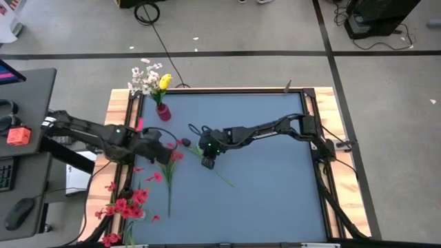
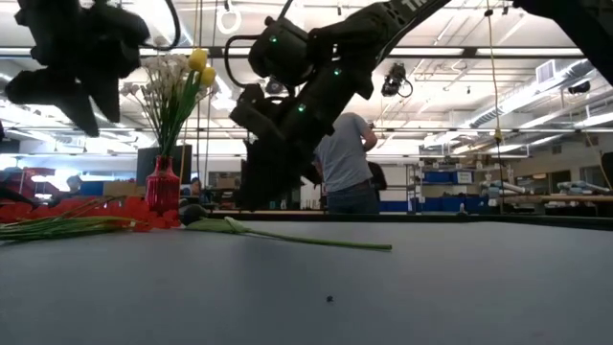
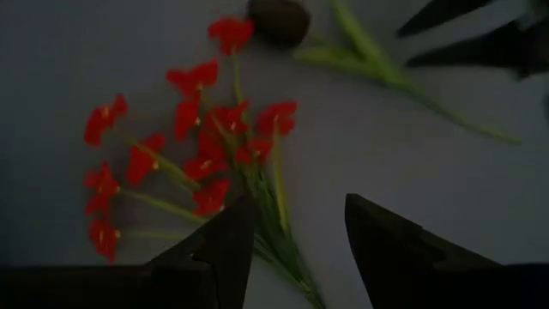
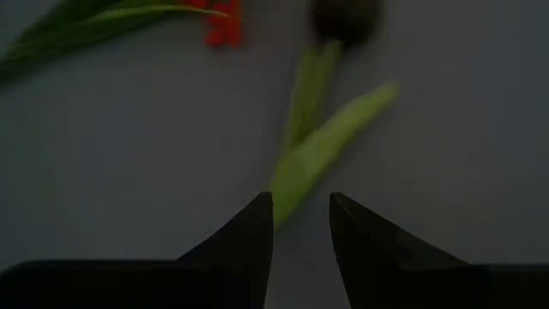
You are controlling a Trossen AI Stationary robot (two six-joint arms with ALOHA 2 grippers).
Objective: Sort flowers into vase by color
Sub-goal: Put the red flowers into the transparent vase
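Observation:
A small red vase (image 1: 163, 111) (image 2: 162, 187) stands at the table's far left and holds white blossoms (image 1: 142, 78) and a yellow tulip (image 1: 165, 81). A flower with a dark bud (image 1: 185, 142) (image 4: 343, 17) lies flat on the mat, its stem (image 2: 316, 240) running toward the near right. A red spray (image 1: 167, 172) (image 3: 206, 146) lies beside it. My right gripper (image 1: 209, 162) (image 4: 300, 219) points down just above the dark-bud flower's leaf (image 4: 317, 154), its fingers a narrow gap apart. My left gripper (image 1: 165, 153) (image 3: 296, 232) is open, high above the red spray's stem (image 3: 279, 197).
More red sprays (image 1: 124, 207) lie over the table's near left edge. A black frame (image 1: 207, 89) rims the blue mat. A desk with a keyboard and mouse (image 1: 17, 213) stands to the left. A person (image 2: 345, 163) stands in the room beyond.

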